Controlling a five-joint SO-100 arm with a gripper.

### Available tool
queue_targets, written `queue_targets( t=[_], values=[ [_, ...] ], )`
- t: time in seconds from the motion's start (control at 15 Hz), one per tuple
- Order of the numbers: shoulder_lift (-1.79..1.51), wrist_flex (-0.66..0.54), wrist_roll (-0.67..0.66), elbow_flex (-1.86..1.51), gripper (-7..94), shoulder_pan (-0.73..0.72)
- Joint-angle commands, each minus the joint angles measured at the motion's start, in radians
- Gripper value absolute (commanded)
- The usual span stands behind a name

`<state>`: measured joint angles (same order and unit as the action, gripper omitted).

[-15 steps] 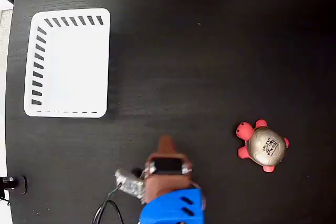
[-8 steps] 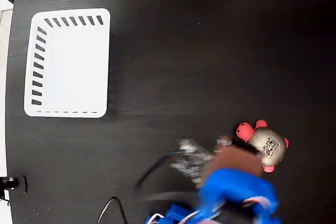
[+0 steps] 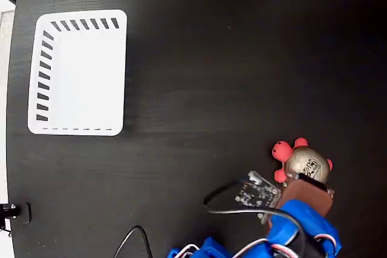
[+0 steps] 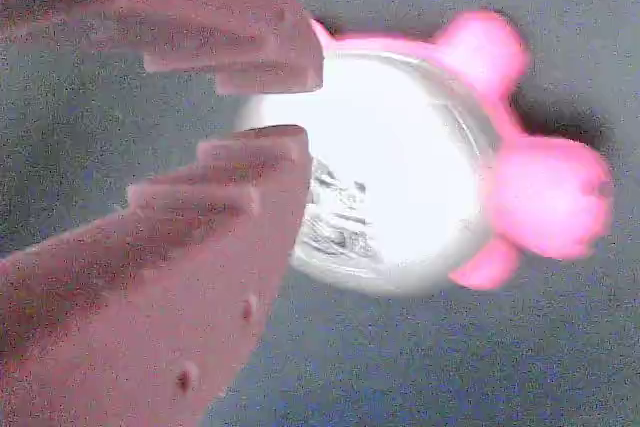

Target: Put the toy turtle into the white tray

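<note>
The toy turtle (image 3: 304, 164) sits on the black table at the lower right, its red head pointing left; the wrist view shows its pale shell (image 4: 400, 167) with the black mark and pink feet. My gripper (image 3: 309, 183) hangs over the turtle's lower edge, its brown fingers covering part of the shell. In the wrist view the gripper (image 4: 285, 107) is shut, with only a thin slit between the fingertips and nothing in it, and its tips lie over the shell's left rim. The white tray (image 3: 81, 77) lies empty far off at the upper left.
A small circuit board (image 3: 257, 194) with a black cable (image 3: 221, 205) hangs off the left side of my blue arm (image 3: 299, 231). A black fitting (image 3: 13, 211) sits at the table's left edge, below the tray.
My arm has swung right from the bottom middle of the table to the turtle, and the gripper now overlaps its lower edge. The turtle and the tray stay where they were.
</note>
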<state>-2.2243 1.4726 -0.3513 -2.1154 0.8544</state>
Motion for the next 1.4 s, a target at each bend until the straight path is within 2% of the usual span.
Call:
queue_targets(
  t=[0.0, 0.33, 0.53, 0.73, 0.8, 1.07, 1.33],
  values=[
    [0.011, -0.04, -0.041, -0.012, 0, 0.048],
    [0.106, -0.067, -0.095, 0.005, 2, 0.103],
    [0.183, -0.075, -0.107, 0.032, 28, 0.117],
    [0.233, -0.107, -0.14, 0.035, 42, 0.143],
    [0.255, -0.132, -0.146, 0.032, 42, 0.153],
    [0.351, -0.164, -0.169, 0.043, 53, 0.186],
    [0.474, -0.169, -0.173, 0.057, 54, 0.198]
  ],
)
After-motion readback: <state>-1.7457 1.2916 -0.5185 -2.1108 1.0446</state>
